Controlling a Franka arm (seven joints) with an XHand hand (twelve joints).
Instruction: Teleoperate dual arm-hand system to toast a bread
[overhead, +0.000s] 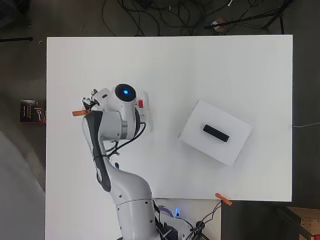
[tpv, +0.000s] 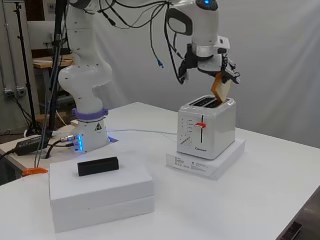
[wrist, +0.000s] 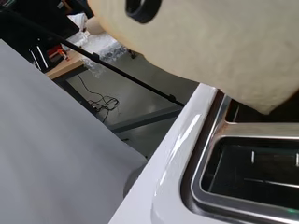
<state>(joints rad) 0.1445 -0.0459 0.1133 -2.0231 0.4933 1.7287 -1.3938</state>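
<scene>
The hand (tpv: 216, 67) pinches the bread slice (tpv: 221, 88) tilted just above the toaster (tpv: 206, 127) — best to square its lower corner with the far slot (wrist: 261, 109), then lower it straight in — without scraping the rim.

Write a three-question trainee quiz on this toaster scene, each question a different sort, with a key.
1. True or false: the bread slice already sits fully down in the toaster.
2. Multiple choice: the black block lies on A) the bare table, B) a white box, C) the toaster.
3. Fill in: the hand holds the slice directly above the toaster's ____.

Key
1. False; the slice hangs tilted, its lower corner just at a slot.
2. B.
3. Slots.
</scene>
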